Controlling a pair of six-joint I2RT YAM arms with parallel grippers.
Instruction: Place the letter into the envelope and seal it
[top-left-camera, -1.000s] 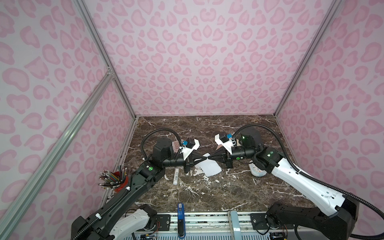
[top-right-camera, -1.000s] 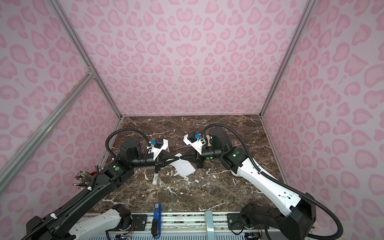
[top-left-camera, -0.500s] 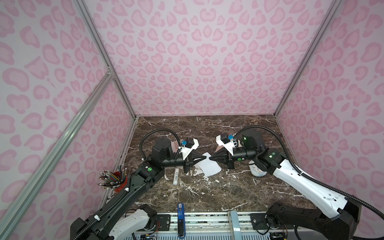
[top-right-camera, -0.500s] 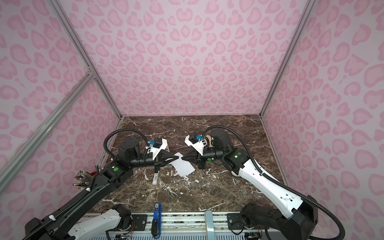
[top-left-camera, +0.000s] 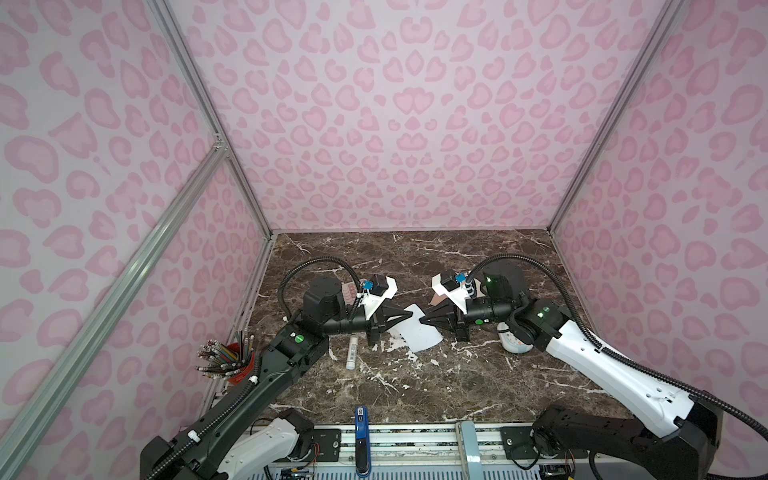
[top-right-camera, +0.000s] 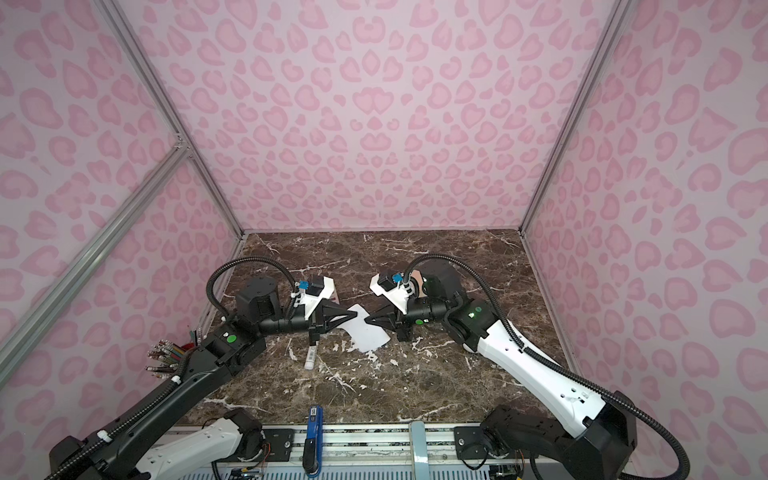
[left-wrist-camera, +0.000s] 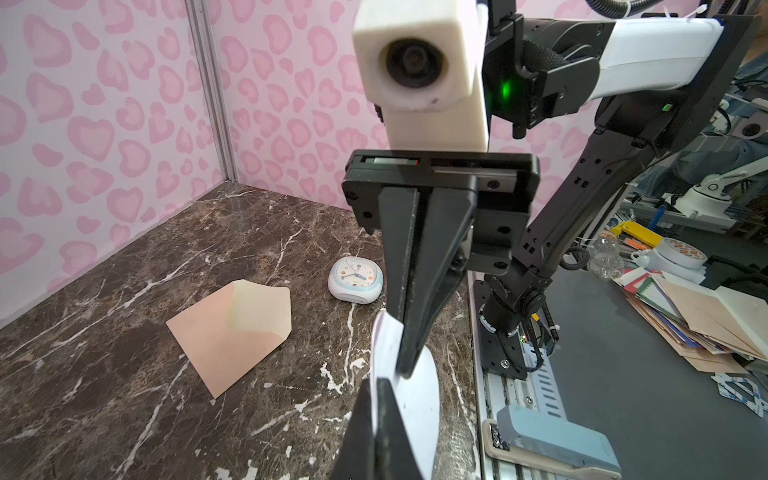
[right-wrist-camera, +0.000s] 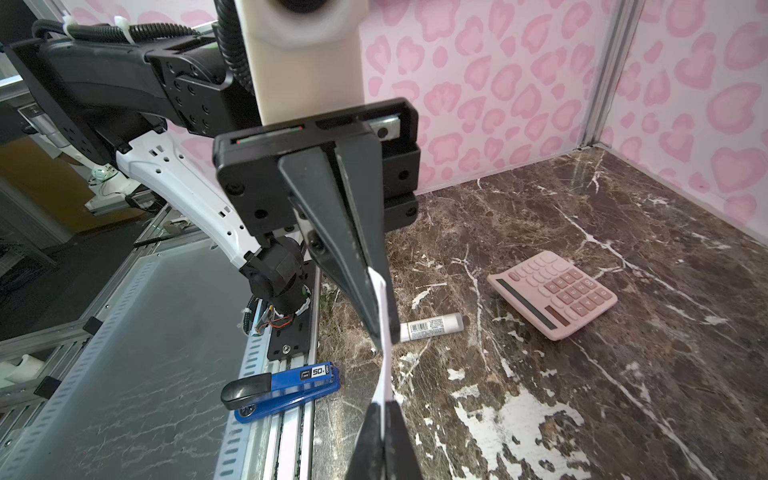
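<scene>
The white letter (top-left-camera: 417, 334) hangs a little above the middle of the marble table, pinched at opposite edges by both grippers. My left gripper (top-left-camera: 409, 316) is shut on its left edge and my right gripper (top-left-camera: 422, 321) on its right edge, tips almost meeting. In the left wrist view the letter (left-wrist-camera: 419, 399) curves out of my left gripper (left-wrist-camera: 380, 399). The right wrist view shows the letter (right-wrist-camera: 386, 357) edge-on, leaving my right gripper (right-wrist-camera: 382, 405). The peach envelope (left-wrist-camera: 224, 328) lies flat on the table, its cream flap (left-wrist-camera: 262, 307) open. In a top view the envelope (top-left-camera: 438, 298) is mostly hidden behind the right wrist.
A pink calculator (right-wrist-camera: 552, 293) and a white glue stick (right-wrist-camera: 432, 326) lie on the left side. A small white clock (left-wrist-camera: 355, 278) sits to the right of the envelope. A cup of pencils (top-left-camera: 226, 359) stands at the left edge. A blue stapler (top-left-camera: 360, 432) rests on the front rail.
Almost nothing has changed. Both grippers keep their hold on the letter, and the arms have only shifted slightly.
</scene>
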